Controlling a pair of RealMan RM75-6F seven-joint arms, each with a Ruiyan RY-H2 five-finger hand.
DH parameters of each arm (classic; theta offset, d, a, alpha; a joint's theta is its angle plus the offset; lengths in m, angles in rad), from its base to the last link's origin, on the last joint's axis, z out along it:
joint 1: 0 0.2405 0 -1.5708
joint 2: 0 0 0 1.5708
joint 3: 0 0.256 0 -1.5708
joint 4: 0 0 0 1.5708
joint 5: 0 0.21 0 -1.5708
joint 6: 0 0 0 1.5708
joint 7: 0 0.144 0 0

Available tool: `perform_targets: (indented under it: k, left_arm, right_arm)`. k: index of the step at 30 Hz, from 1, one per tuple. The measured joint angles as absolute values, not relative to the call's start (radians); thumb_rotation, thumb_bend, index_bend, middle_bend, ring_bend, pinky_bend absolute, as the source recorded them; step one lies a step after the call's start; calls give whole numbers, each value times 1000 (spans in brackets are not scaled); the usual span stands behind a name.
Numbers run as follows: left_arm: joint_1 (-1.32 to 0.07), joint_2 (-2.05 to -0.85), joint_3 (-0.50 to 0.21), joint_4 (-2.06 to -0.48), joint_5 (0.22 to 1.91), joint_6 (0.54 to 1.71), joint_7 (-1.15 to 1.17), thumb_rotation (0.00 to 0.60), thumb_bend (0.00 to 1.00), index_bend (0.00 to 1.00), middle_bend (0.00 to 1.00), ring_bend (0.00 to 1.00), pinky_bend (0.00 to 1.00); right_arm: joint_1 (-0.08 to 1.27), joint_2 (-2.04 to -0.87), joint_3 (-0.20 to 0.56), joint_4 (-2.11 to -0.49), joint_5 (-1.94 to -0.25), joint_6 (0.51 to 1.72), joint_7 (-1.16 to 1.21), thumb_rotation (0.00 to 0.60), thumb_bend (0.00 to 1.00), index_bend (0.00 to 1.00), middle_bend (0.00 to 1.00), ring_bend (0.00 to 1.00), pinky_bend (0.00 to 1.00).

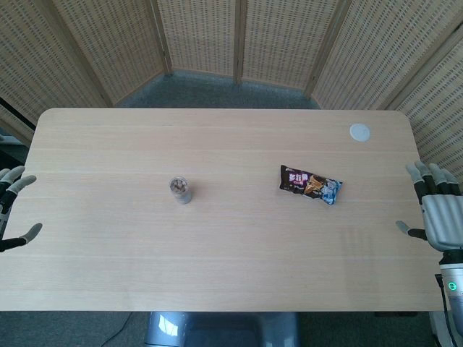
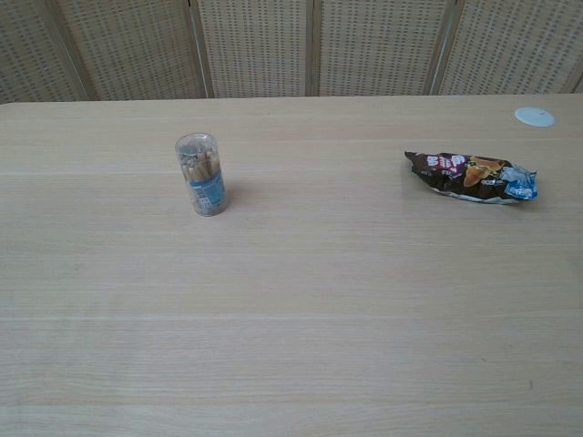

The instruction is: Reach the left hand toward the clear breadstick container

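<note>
The clear breadstick container [image 1: 180, 190] stands upright on the wooden table [image 1: 217, 246], left of centre; the chest view shows its breadsticks and blue label [image 2: 203, 173]. My left hand [image 1: 10, 208] hovers at the table's far left edge, open with fingers spread, holding nothing and well away from the container. At the far right edge my right hand [image 1: 437, 207] is also open, fingers extended forward and empty. Neither hand appears in the chest view.
A dark snack packet [image 1: 310, 183] lies right of centre, also visible in the chest view [image 2: 472, 176]. A small white disc [image 1: 359, 131] sits near the back right corner. Woven screens [image 1: 239, 36] stand behind the table.
</note>
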State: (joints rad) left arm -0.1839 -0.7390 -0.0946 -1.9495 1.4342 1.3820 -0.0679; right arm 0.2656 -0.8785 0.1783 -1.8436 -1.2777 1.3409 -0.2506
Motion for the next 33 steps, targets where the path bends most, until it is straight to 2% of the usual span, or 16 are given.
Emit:
perform_targets:
  k: [24, 28, 33]
  left_arm:
    - [-224, -753, -103, -1927, 1405, 1307, -89, 600, 299, 119, 0, 0, 0]
    - [-254, -764, -109, -1901, 1382, 1238, -144, 600, 298, 108, 0, 0, 0]
    - [-333, -829, -128, -1803, 1345, 1097, -242, 600, 301, 78, 0, 0, 0]
  right_arm:
    - [263, -875, 178, -1852, -1262, 1332, -239, 600, 0, 0, 0, 0, 0]
    - [266, -875, 177, -1852, -1254, 1321, -240, 600, 0, 0, 0, 0, 0]
    - [258, -866, 176, -1864, -1252, 1332, -237, 600, 0, 0, 0, 0, 0]
